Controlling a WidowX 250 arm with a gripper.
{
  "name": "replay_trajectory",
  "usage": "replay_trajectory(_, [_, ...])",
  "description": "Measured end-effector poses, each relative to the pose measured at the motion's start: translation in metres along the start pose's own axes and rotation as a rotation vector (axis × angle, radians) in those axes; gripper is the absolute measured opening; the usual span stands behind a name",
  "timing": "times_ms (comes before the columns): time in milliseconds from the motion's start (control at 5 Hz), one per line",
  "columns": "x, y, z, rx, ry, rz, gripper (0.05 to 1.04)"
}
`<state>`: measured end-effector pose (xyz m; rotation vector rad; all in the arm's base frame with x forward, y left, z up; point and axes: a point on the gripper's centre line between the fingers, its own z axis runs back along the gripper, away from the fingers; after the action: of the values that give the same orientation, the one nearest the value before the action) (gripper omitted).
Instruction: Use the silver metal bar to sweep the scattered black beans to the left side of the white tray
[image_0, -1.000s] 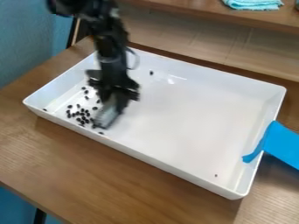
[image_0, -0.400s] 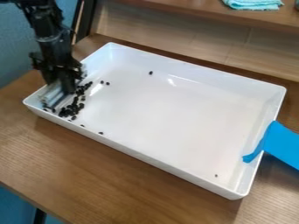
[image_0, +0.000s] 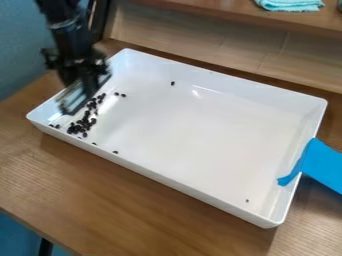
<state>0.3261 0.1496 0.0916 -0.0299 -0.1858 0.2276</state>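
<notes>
Tape (image_0: 323, 164) on tray (image_0: 194, 130), cloth (image_0: 290, 4) on shelf (image_0: 220, 11)

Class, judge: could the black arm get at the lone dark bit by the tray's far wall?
Probably yes: nothing stands between the pincer and the dark bit, though the tray's wall close by may crowd it.

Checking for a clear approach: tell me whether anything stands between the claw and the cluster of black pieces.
Nothing visible does. The claw hangs beside the black pieces, and the blue strip is at the white tray's opposite end.
</notes>
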Motion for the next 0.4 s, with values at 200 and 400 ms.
replay_trajectory(200, [0.001, -0.060, 0.002, 0.033, 0.011, 0.016, 0.389])
replay_trajectory(400, [-0.004, -0.087, -0.007, 0.075, 0.001, 0.035, 0.389])
